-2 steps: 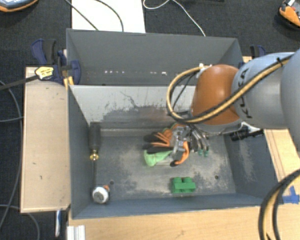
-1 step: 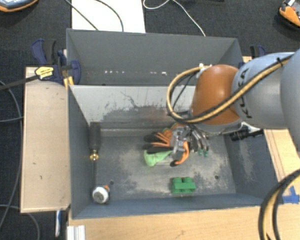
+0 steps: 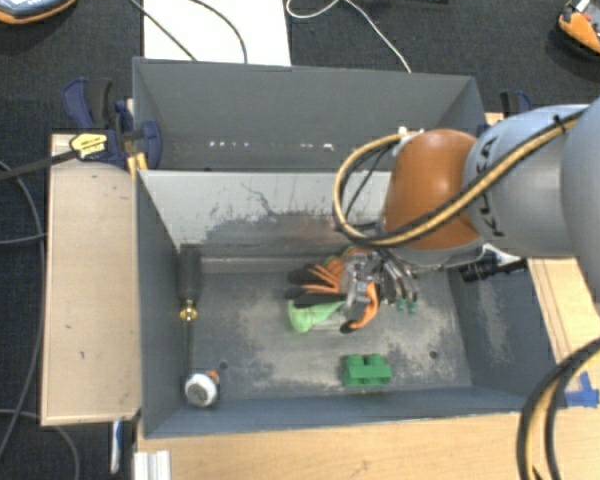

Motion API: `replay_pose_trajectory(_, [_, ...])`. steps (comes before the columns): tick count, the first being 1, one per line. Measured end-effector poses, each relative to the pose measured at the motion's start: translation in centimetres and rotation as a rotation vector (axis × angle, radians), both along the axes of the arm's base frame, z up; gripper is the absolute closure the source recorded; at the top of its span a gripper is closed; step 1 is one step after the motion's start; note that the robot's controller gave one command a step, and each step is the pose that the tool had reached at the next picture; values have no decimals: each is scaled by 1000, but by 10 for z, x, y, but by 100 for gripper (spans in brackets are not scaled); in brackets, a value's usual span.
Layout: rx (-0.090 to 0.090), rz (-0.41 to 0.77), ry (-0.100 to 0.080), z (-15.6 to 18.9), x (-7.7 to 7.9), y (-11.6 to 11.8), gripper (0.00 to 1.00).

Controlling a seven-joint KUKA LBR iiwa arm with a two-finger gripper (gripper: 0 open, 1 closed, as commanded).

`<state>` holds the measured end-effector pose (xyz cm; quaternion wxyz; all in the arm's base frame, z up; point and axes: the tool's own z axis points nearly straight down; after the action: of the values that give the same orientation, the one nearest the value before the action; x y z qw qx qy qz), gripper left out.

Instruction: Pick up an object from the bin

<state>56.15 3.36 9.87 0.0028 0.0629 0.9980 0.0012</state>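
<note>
The orange-and-black thing [image 3: 318,276], a bundle of orange strips with black ends, lies on the floor of the grey bin [image 3: 280,118], just toward 12 o'clock of the floor's middle. A pale green lump [image 3: 308,316] touches it on its 6 o'clock side, so the two make a small heap. The tool [image 3: 366,293] hangs low at the heap's 3 o'clock edge, under the arm's orange wrist cover [image 3: 430,193], with a curved orange piece of the heap right against it. Whether that piece is gripped is too tangled to make out, and I cannot tell whether the tool is wide or narrow. I judge the step in hand to be the reach and grasp at this heap, with the lift not yet done, since both things look to lie on the floor. The next move calls for a sure hold on one piece, most likely the orange-and-black thing, then a straight rise so the pale green lump neither drags along nor knocks the hold loose. Farther out, a tiny dark green bit [image 3: 408,308] lies at the tool's 3 o'clock and a green block [image 3: 365,370] near its 6 o'clock. A black rod with a brass tip [image 3: 188,286] rests along the 9 o'clock wall, and a small white round thing [image 3: 201,389] sits in the 8 o'clock corner.
</note>
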Motion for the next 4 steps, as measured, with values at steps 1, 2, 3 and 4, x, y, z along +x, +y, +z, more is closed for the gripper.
replay_pose_trajectory(1, [0, 51, -4, 31, 7, -18, 100])
replay_pose_trajectory(2, [0, 51, -4, 31, 7, -18, 100])
replay_pose_trajectory(3, [-1, 59, -13, 85, -9, -33, 100])
replay_pose_trajectory(4, [0, 57, -10, 79, 1, -35, 100])
